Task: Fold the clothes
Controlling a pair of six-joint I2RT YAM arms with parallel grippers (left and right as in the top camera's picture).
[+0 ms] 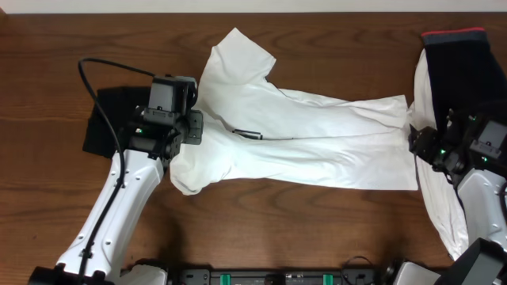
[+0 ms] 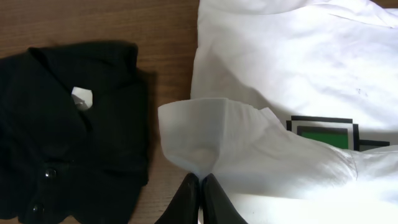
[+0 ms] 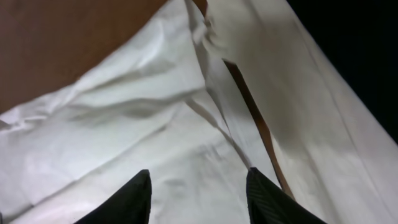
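A white T-shirt (image 1: 317,131) lies lengthwise across the table's middle, partly folded over itself. Its green-and-black logo (image 2: 323,132) shows in the left wrist view. My left gripper (image 1: 192,127) is at the shirt's left end. Its jaws (image 2: 200,180) are shut on a raised fold of the white cloth. My right gripper (image 1: 414,141) is at the shirt's right edge. In the right wrist view it (image 3: 199,177) stands open over the white fabric (image 3: 124,124), with nothing pinched between the fingers.
A black buttoned garment (image 1: 107,119) lies flat just left of the left gripper. At the right edge lie another white garment (image 1: 440,198) and a black one with a red band (image 1: 459,55). A thin strip of wood (image 3: 249,99) separates the two white garments.
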